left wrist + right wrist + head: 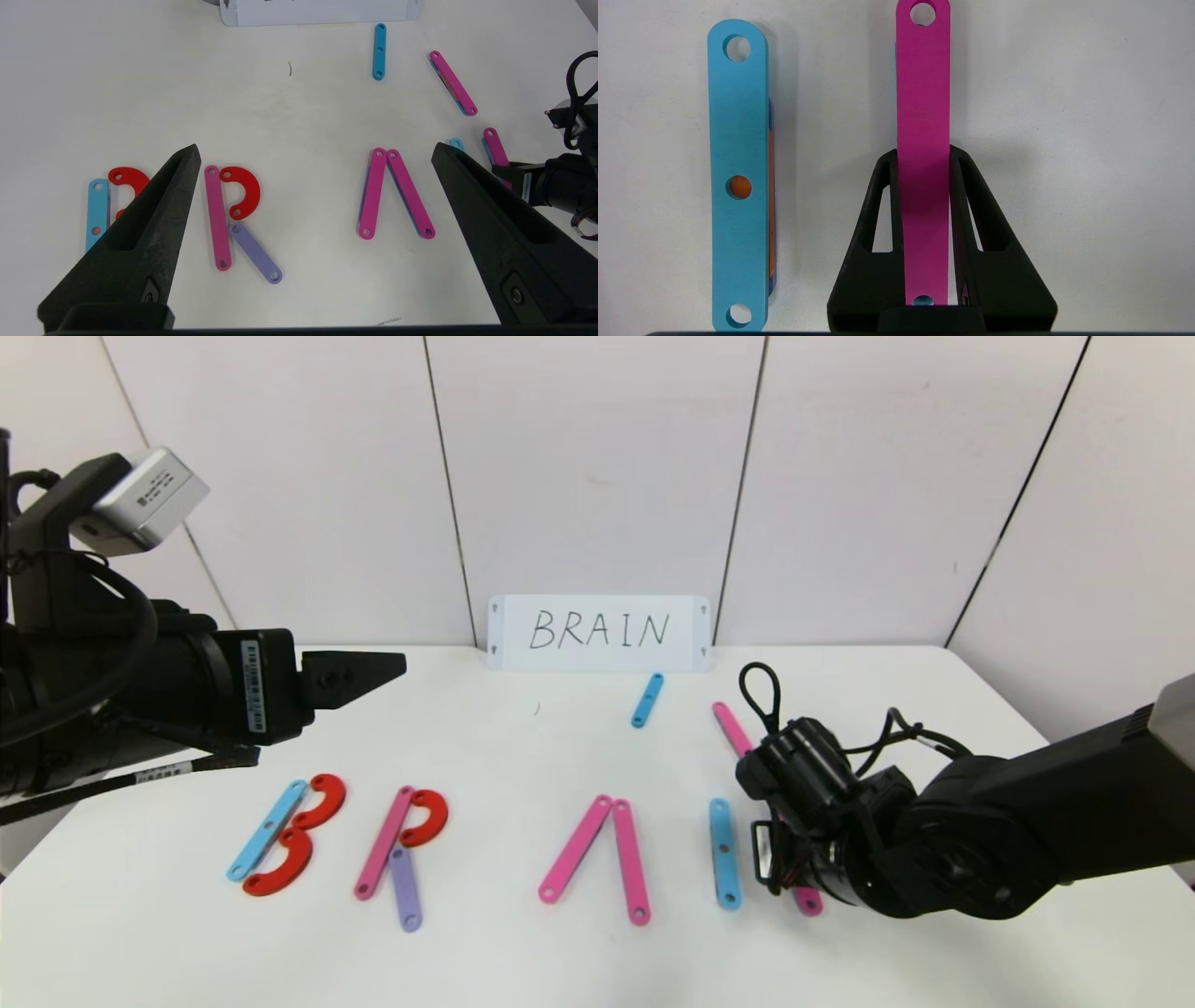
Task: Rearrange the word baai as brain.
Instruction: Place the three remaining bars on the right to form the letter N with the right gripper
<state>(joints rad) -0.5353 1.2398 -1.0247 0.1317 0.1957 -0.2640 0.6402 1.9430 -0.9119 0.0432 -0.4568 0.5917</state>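
Flat plastic pieces spell letters across the white table. B is a blue strip (268, 830) with two red curves (297, 835). R is a pink strip (385, 843), a red curve (428, 818) and a purple strip (405, 889). Two pink strips (597, 859) lean together as an A without a crossbar. A blue strip (724, 852) stands as I. Just to its right, my right gripper (923, 156) is shut on a pink strip (923, 93) held low over the table, parallel to the blue strip (738, 177). My left gripper (315, 148) hangs open and empty above the table's left side.
A white card (599, 633) with BRAIN handwritten leans against the back wall. A loose blue strip (647, 700) and a loose pink strip (731, 728) lie in front of it. The right arm's cables (761, 695) loop above the pink one.
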